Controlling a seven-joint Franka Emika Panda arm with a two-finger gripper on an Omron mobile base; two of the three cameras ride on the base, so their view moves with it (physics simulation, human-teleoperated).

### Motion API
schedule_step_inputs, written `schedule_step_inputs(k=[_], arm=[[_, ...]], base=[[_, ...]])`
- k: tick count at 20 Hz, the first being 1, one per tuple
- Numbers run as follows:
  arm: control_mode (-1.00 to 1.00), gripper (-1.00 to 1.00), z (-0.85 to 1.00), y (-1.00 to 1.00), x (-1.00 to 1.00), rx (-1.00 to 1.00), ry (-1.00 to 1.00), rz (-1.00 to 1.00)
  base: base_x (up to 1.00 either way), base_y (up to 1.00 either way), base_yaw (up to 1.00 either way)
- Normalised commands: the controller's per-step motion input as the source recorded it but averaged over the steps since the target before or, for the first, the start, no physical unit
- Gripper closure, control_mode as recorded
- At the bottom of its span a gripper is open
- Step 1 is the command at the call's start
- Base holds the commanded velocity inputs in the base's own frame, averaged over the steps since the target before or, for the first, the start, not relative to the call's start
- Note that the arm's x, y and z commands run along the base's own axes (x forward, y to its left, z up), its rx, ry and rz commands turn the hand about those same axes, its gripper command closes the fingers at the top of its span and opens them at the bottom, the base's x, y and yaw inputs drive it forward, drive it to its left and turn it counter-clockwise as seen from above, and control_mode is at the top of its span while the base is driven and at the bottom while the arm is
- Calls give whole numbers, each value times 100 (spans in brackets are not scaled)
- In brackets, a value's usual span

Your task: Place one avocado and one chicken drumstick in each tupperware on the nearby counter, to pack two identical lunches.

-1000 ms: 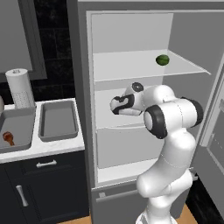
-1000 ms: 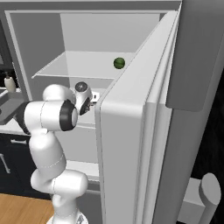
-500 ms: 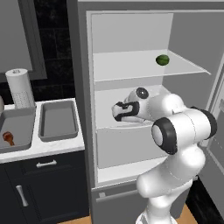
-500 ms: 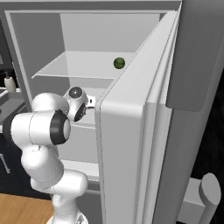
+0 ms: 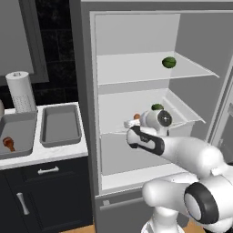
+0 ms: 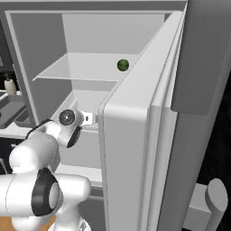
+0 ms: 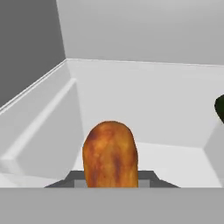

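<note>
Lunches: one drumstick [image 5: 8,144] trayed; near tupperware [image 5: 60,124] bare.
Gripper [image 7: 111,177] nearly closed on second drumstick [image 7: 110,154]; both avocados [image 5: 169,62] unfetched.

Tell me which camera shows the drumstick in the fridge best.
The hand view: the drumstick sits large and centred, right between the fingers. The left base view shows just a small orange bit beside the wrist. In the right base view I can't make it out.

Light: we saw even, soft, bright rendered light.
Shadows: we saw faint ones.
Glare: we noticed none.
Focus: we found everything sharp.
</note>
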Motion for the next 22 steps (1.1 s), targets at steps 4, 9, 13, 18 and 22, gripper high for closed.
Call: schedule_step_inputs(k=[4,9,13,18,22], arm=[[-100,100,100,-10,-96,2,0,0],[-100,100,100,-4,-98,0,0,-4],[-100,100,100,-3,-100,0,3,-8],[-100,100,100,-18,-98,0,20,-6],[-100,100,94,-40,-90,0,25,-1]], base=[[0,0,0],[0,0,0],[0,0,0],[0,0,0],[0,0,0]])
